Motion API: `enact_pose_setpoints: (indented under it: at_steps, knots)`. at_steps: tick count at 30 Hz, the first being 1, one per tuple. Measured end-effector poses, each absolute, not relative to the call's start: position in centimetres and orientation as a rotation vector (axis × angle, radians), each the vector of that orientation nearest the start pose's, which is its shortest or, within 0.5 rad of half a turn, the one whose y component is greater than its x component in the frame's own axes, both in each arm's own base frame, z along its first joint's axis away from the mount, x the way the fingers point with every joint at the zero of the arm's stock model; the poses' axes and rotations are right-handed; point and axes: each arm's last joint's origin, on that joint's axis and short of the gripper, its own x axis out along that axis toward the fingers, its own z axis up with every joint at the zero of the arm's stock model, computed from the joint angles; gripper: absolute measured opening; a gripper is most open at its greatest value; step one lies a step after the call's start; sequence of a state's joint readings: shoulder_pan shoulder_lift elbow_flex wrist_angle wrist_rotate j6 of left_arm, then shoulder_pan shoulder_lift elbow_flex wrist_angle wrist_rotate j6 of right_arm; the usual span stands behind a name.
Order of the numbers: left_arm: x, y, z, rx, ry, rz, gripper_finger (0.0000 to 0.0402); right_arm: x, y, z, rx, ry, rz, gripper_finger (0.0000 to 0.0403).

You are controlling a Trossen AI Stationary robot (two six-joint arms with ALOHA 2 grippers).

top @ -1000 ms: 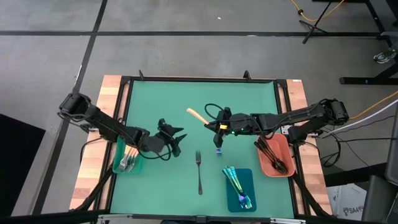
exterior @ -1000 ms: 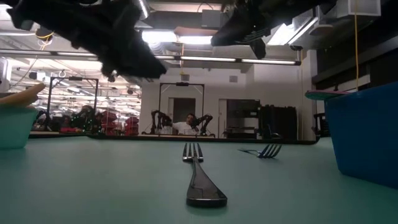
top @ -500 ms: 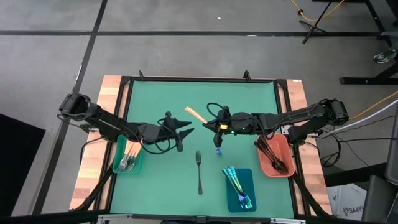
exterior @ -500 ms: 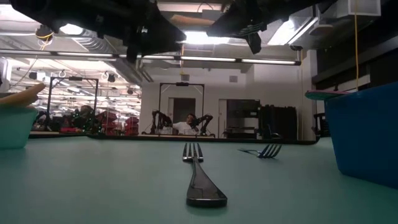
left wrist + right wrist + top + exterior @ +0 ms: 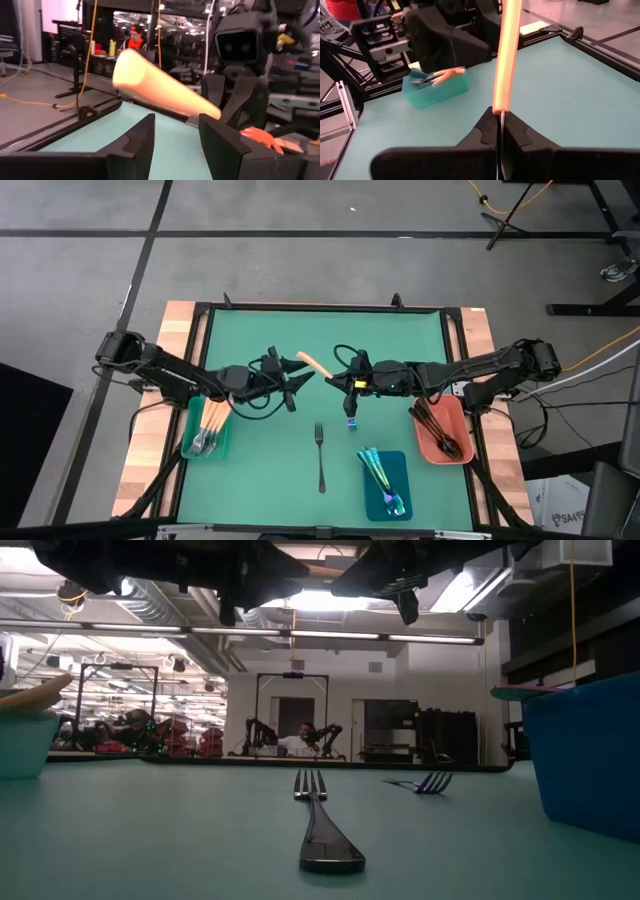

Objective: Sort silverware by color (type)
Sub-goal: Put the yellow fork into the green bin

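Note:
An orange-handled utensil hangs in the air over the middle of the table, with my right gripper shut on it. My left gripper is open and points level at the handle's free end, which lies just ahead of and above its open fingers. I see no touch between them. A black fork lies flat on the mat toward the near edge. A small blue piece lies on the mat below my right arm. My right gripper pinches the utensil's thin metal neck between its two fingers, right where the orange handle ends. The fingers come about level from the table's right side. The utensil runs on ahead of them, handle first, lifted clear of the mat.
A teal tray at the left holds orange-handled pieces. A blue tray near the front holds iridescent pieces. A salmon tray at the right holds dark ones. Fork tines lie on the mat at the right in the low view.
My left gripper has gone up and toward the table's right, away from the teal tray and toward the orange handle. It has tipped up from a downward slant to level. It has stayed open. My right gripper has kept the utensil in place.

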State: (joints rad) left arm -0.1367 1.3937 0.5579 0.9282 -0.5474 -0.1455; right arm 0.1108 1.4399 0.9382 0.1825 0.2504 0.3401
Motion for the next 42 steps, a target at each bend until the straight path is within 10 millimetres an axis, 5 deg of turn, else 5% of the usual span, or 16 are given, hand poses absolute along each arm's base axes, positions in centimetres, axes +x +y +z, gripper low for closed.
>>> enact_pose_setpoints:
  at_steps: [42]
  knots:
    - [27.5, -0.8, 24.0, -0.196, -0.212, 0.363, 0.0146, 31.9, 2.9, 27.0, 0.276, 0.292, -0.171, 0.0]
